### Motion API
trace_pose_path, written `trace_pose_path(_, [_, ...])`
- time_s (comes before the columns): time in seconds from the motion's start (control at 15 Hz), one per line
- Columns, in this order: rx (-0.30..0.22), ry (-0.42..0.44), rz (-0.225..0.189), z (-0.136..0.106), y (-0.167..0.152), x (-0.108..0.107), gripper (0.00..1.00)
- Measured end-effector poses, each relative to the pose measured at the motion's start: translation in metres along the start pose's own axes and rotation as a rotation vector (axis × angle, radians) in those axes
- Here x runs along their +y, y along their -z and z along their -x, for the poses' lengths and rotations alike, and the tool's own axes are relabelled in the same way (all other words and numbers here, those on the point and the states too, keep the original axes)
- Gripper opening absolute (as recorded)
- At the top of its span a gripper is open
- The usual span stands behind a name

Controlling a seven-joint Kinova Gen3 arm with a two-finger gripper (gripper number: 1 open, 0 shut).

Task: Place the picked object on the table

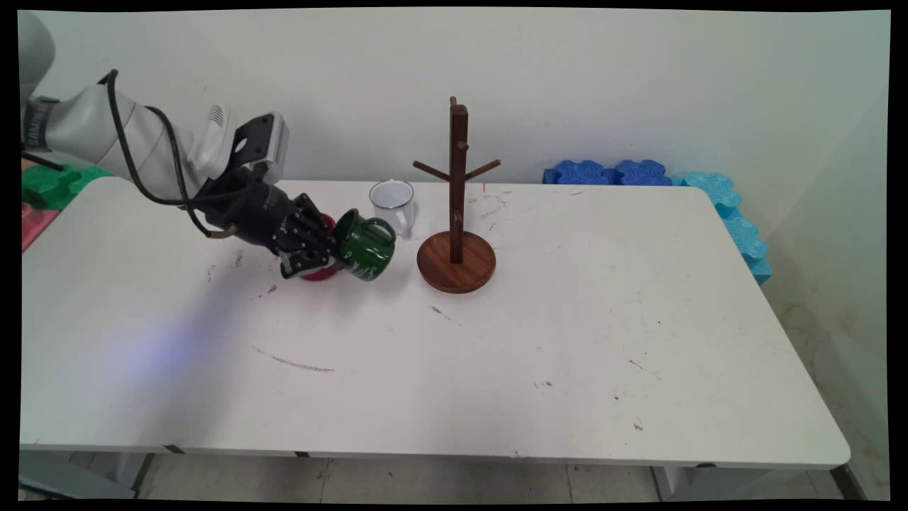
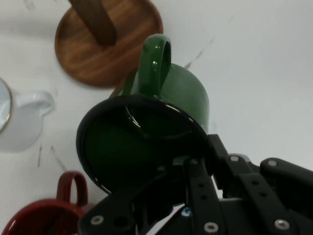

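Note:
My gripper (image 1: 333, 252) is shut on the rim of a green mug (image 1: 366, 245), which hangs tilted on its side just above the table, mouth toward the hand. In the hand view the green mug (image 2: 146, 132) fills the middle, handle up, with my gripper (image 2: 188, 169) pinching its dark rim. A red mug (image 1: 320, 272) stands on the table behind the fingers, mostly hidden; the hand view shows the red mug (image 2: 46, 213) at bottom left. A white mug (image 1: 393, 202) stands just beyond. The wooden mug tree (image 1: 457, 213) stands to the right of the green mug.
The mug tree's round base (image 2: 105, 44) lies close to the right of the green mug, and the white mug (image 2: 19, 120) sits to its left. Blue foam blocks (image 1: 611, 172) line the table's far right edge, green and red ones (image 1: 44, 188) the far left.

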State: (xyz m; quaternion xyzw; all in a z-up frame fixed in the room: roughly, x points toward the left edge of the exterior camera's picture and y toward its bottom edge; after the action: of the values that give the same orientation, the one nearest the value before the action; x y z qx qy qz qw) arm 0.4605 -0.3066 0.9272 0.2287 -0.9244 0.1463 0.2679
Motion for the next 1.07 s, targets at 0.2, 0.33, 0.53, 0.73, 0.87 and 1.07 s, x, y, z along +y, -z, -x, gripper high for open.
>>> trace_pose_path(0.2, [-0.049,-0.012,-0.019,0.002,-0.002,0.002,0.00])
trace_pose_path(0.33, [-0.077,-0.022,-0.028,0.003,-0.005,0.003,0.00])
trace_pose_path(0.53, [-0.114,-0.040,-0.039,0.007,-0.011,0.006,0.00])
trace_pose_path(0.73, [-0.141,-0.056,-0.048,0.008,-0.017,0.008,0.00])
trace_pose_path(0.87, [-0.158,-0.066,-0.052,0.008,-0.022,0.010,0.00])
trace_pose_path(1.07, [-0.184,-0.079,-0.056,0.009,-0.032,0.015,0.00])
